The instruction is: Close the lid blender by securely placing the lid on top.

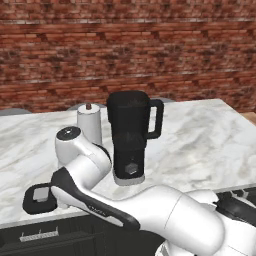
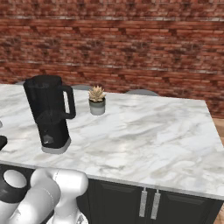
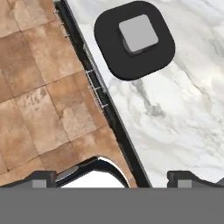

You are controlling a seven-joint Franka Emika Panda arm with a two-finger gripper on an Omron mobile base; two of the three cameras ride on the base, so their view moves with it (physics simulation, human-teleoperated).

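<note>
Hand view: the lid (image 3: 134,40) lies flat on the marble counter (image 3: 183,118) near its front edge, apart from the gripper (image 3: 112,177), whose fingertips (image 3: 40,180) stand wide apart with nothing between them. The blender (image 1: 131,137) stands uncovered farther back on the counter.

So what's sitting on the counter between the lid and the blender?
In the left base view, the robot's own white arm crosses between the lid and the blender; the marble counter showing there is bare.
</note>
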